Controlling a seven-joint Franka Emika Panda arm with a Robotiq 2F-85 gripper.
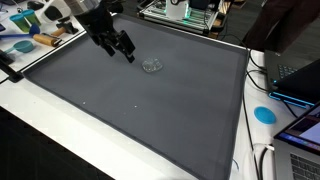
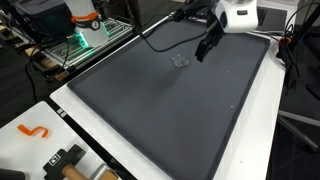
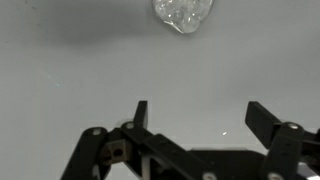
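Hovering hand: the hand [image 1: 125, 52] is hanging over the mat, tilting down toward it and touching nothing.
Hand state: the fingers [image 3: 262, 118] are standing wide apart and gripping nothing; only bare mat is showing in the gap between them in the wrist view.
Hand, other views: the hand [image 2: 202, 54] is showing dark against the mat in an exterior view; the hand [image 3: 200, 115] is filling the bottom edge of the wrist view.
Clear lump: a small clear lump [image 1: 152, 65], crumpled-looking, is lying on the mat just ahead of the fingertips, near the hand but apart from it; the clear lump [image 2: 181, 60] is showing in both exterior views.
Clear lump, wrist view: the clear lump [image 3: 183, 12] is sitting ahead of the hand, roughly in line with the gap between the fingers, with the top edge cutting part of it off; glass or plastic, cannot tell.
Mat: a dark grey mat [image 1: 150, 115] is spreading beneath the hand and far out to every side of it, covering most of the surface.
Surface: the white surface [image 1: 40, 130] is showing as a border around the mat.
Arm: the white arm [image 2: 238, 15] is standing behind the hand.
Cable: a black cable [image 2: 155, 38] is hanging in a loop behind the hand.
Blue disc: a blue disc [image 1: 265, 114] is lying on the surface off the mat, well apart from the hand.
Orange hook: an orange hook shape [image 2: 35, 131] is lying on the surface past the mat, well apart from the hand.
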